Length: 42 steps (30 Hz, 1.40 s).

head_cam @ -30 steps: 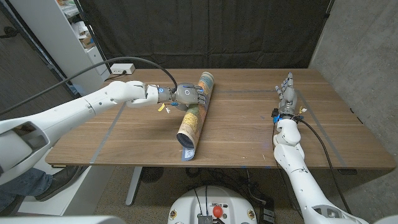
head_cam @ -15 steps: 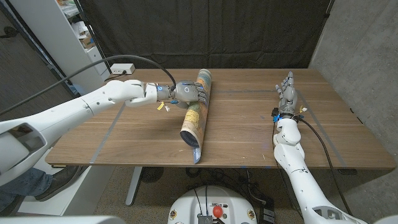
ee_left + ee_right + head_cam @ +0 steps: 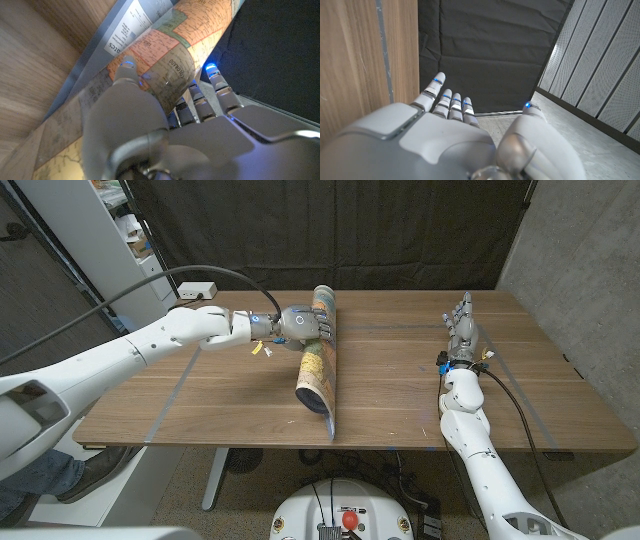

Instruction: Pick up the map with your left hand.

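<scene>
Left hand [image 3: 300,323] gripping rolled map [image 3: 318,358] near its far end, fingers [image 3: 220,92] wrapping one side of roll, thumb [image 3: 127,75] pressing opposite side. Map tilting, far end raised in hand, near end just short of table [image 3: 400,395] front edge. Right hand [image 3: 461,323] standing near table's right side, well apart from map, fingers [image 3: 451,102] extended, grasping nothing.

The left hand [image 3: 165,135] covers part of the rolled map [image 3: 165,55]; its small print is unreadable.
</scene>
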{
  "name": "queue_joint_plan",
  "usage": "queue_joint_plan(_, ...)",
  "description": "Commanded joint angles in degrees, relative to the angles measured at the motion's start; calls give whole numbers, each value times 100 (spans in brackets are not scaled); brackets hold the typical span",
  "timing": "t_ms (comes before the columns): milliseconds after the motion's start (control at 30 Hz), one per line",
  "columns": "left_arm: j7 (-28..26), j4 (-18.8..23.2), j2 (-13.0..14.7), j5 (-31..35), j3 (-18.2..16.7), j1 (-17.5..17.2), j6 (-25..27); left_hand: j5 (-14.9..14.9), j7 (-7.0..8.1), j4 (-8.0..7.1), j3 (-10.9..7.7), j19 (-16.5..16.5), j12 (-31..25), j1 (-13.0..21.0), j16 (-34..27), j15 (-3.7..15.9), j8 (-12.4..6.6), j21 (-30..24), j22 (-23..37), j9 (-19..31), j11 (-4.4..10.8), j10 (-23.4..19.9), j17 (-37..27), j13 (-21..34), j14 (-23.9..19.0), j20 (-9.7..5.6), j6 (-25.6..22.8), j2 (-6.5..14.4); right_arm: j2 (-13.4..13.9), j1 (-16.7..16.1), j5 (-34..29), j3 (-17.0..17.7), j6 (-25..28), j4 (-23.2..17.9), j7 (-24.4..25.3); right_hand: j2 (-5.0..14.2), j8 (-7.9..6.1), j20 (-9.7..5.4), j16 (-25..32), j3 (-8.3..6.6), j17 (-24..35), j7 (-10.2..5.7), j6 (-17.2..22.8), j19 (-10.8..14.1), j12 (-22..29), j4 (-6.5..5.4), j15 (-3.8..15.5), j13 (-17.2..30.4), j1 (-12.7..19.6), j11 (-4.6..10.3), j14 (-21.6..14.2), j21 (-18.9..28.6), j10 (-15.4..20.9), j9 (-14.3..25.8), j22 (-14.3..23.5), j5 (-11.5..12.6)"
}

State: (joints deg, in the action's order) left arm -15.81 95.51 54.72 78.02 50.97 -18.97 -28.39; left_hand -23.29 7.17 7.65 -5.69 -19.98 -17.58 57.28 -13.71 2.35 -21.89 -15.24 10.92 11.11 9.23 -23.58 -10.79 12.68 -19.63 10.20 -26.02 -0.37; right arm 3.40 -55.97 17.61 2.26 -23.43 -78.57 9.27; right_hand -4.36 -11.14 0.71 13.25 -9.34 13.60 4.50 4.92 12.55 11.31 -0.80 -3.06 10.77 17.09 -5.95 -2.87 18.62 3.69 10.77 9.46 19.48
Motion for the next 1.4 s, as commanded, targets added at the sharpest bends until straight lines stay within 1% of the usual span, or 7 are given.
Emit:
queue_joint_plan(33, -214, 107, 42, -31, -138, -90, 21, 29, 27, 6, -64, -78, -93, 121, 9, 446, -103, 13, 3, 11, 73, -270, -13, 44, -141, -68, -247, 95, 20, -78, -13, -10, 19, -182, 68, 34, -34, 21, 4, 13, -1, 9, 26, 57, 13, 20, -25, 21, 26, -5, -31, -13, 43, 19, 33, 38)
queue_joint_plan(100, -219, 124, 46, -30, -155, -104, 39, 58, 58, 20, -82, -102, -130, 166, 0, 467, -147, 16, 4, 14, 79, -428, -6, 61, -237, -83, -400, 105, 26, -88, -15, -11, 22, -208, 76, 35, -32, 20, 3, 14, -1, 8, 23, 58, 13, 20, -29, 21, 26, -3, -30, -16, 43, 19, 33, 38)
queue_joint_plan(300, -259, 163, 41, -7, -200, -119, 98, 76, 90, 23, -93, -112, -147, 188, 6, 470, -152, 19, 4, 15, 91, -510, -3, 72, -265, -84, -440, 115, 42, -91, -19, -14, 25, -257, 95, 39, -32, 21, 2, 18, 0, 7, 23, 65, 12, 22, -27, 21, 28, -1, -32, -31, 43, 19, 34, 42)
queue_joint_plan(533, -266, 158, -5, -1, -225, -136, 202, 98, 82, 19, -99, -102, -124, 196, 20, 479, -156, 31, 5, 17, 105, -500, -3, 84, -275, -85, -477, 125, 47, -56, -14, -27, 29, -236, 96, 40, -31, 21, 1, 22, 1, 7, 23, 71, 10, 24, -19, 21, 29, -2, -34, -46, 42, 19, 34, 44)
queue_joint_plan(667, -228, 183, 1, 51, -210, -140, 232, 108, 88, 15, -101, -86, -118, 196, 26, 471, -149, 41, 5, 17, 72, -504, -3, 89, -278, -81, -471, 130, 45, -40, -10, -30, 23, -218, 96, 40, -30, 23, 1, 25, 1, 9, 23, 74, 11, 25, -26, 21, 29, -4, -37, -53, 45, 19, 34, 46)
queue_joint_plan(1000, -198, 291, 33, 30, -258, -195, 321, 138, 86, 3, -111, -13, -89, 198, 63, 480, -139, 82, 4, 18, 66, -493, -5, 104, -235, -69, -484, 152, 61, -19, 10, -28, 28, -234, 71, 43, -30, 23, 0, 33, 3, 10, 24, 80, 10, 25, -24, 21, 25, -3, -37, -75, 46, 19, 35, 48)
queue_joint_plan(1400, -79, 674, 212, -23, -479, -379, 468, 179, 89, -4, -122, 93, -65, 207, 108, 485, -128, 140, 0, 19, 63, -513, -4, 123, -181, -25, -508, 170, 68, -57, 14, -42, 115, -348, 69, 49, -29, 20, 3, 38, 4, 6, 25, 93, 12, 28, -31, 21, 27, 2, -51, -95, 56, 19, 35, 51)
